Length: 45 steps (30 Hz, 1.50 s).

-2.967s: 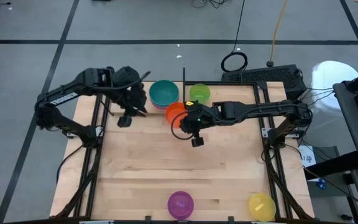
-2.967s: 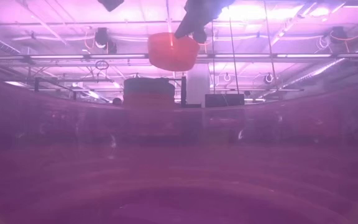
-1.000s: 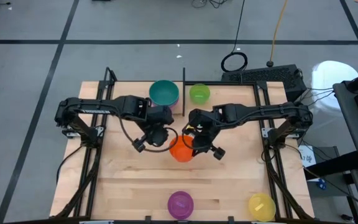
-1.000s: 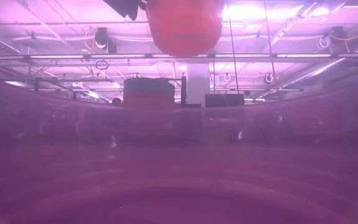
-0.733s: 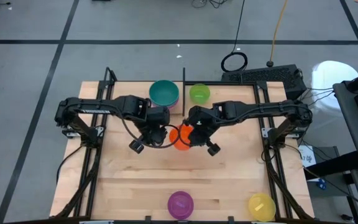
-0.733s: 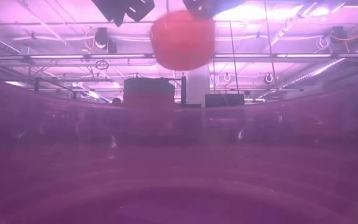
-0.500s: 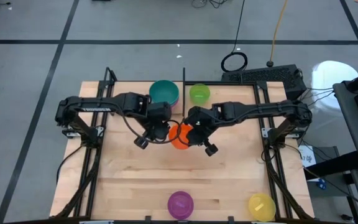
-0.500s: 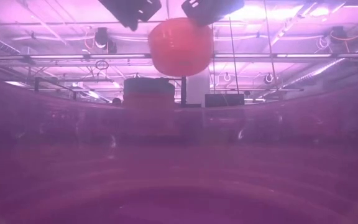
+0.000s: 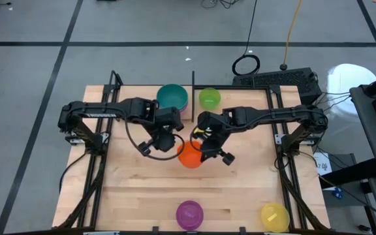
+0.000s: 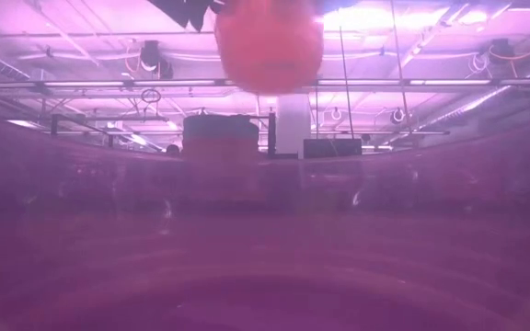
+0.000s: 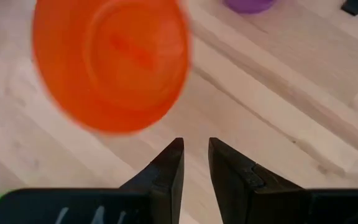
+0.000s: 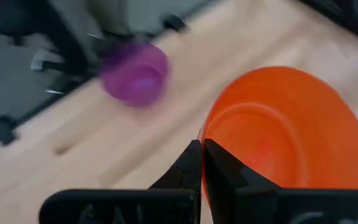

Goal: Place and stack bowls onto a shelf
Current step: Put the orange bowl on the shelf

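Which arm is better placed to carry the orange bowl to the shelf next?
The right arm, probably. Its tool is shut on the rim of the orange bowl, above the table's middle. The left tool only points at that bowl with a small gap between its fingers, not touching it.

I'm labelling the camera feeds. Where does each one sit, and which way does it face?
High: overhead, straight down on the table; both arms.
Low: table height, level; orange bowl above.
Left wrist: on the left arm, past the left tool, slightly open, to that bowl.
Right wrist: on the right arm; right tool shut on the bowl's rim.
All four share the orange bowl.
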Motion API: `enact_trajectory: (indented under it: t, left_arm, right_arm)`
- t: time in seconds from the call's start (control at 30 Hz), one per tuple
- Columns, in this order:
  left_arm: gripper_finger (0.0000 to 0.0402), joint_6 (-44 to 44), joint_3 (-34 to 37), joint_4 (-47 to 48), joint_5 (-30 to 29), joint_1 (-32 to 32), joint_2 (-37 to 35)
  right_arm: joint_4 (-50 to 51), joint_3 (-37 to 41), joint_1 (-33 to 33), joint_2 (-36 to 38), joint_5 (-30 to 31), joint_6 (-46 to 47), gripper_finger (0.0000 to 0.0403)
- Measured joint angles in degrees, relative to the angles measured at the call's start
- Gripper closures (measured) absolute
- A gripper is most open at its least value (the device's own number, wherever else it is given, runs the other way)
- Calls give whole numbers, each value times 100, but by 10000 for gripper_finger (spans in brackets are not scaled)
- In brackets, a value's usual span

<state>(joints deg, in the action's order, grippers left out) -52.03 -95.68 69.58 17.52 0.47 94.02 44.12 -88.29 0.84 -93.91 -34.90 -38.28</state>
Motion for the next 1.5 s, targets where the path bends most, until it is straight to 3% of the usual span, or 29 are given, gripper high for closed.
enact_trajectory:
  t: [0.13, 0.27, 0.67, 1.0, 1.1, 1.33, 1.5]
  left_arm:
    - [321, -160, 0, -198, 122, 28, 0]
    - [321, -226, 0, -483, 562, 27, 0]
    - [321, -248, 817, -1311, 1775, 356, 55]
    - [321, -959, 928, -1440, 2680, 474, 55]
    - [321, -641, 933, -1418, 2567, 584, 55]
    - [321, 1319, 933, -1315, 2440, 876, 26]
    - [321, 2225, 933, -1275, 1892, 920, 22]
  right_arm:
    - [-11, 0, -94, 0, -1008, -138, 403]
    - [3, 0, -180, 0, -1483, -18, 403]
    - [116, 2, -179, 0, -1337, 109, 403]
    - [160, 2, -177, 0, -2072, -295, 403]
    - [128, 2, -192, 2, -1665, 19, 403]
    - [111, 2, -201, 2, 476, 703, 403]
    - [10, 2, -186, 2, 1179, 915, 403]
